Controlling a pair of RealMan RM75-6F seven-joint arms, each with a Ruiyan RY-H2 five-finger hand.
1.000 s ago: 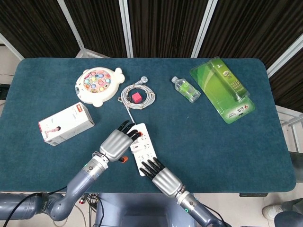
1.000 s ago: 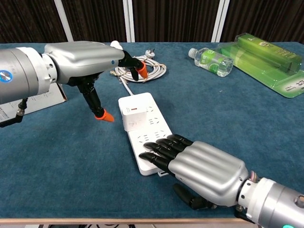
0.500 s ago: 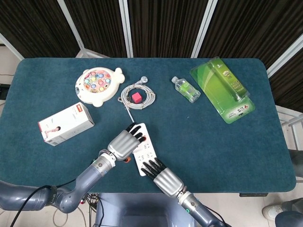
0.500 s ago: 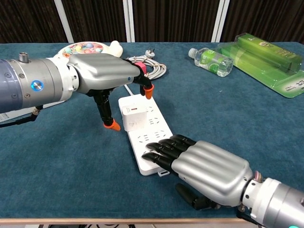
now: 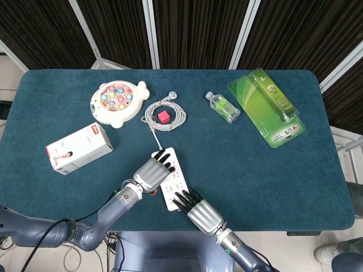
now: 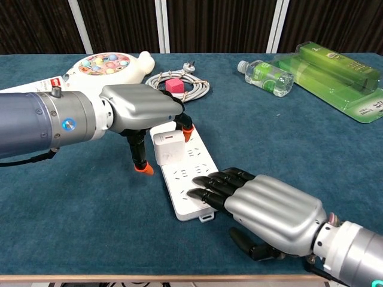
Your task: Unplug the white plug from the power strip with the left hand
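Observation:
The white power strip (image 6: 192, 162) lies near the table's front edge, with the white plug (image 6: 169, 147) standing in its far end. My left hand (image 6: 142, 107) hovers low over that end. Its orange-tipped thumb (image 6: 142, 168) is just left of the plug with a small gap, and a finger (image 6: 188, 131) is down at the plug's right. My right hand (image 6: 269, 206) lies flat with its fingertips pressing on the strip's near end. In the head view my left hand (image 5: 152, 171) hides the plug, and my right hand (image 5: 197, 211) covers the near end of the strip (image 5: 176, 177).
The strip's coiled cable with a pink cube (image 5: 163, 117) lies behind it. A round toy game (image 5: 117, 102) and a white box (image 5: 78, 148) are at the left. A water bottle (image 5: 222, 106) and a green package (image 5: 266, 106) are at the back right.
My left hand has moved down over the strip's far end, bringing thumb and finger to either side of the plug. My right hand has stayed on the near end.

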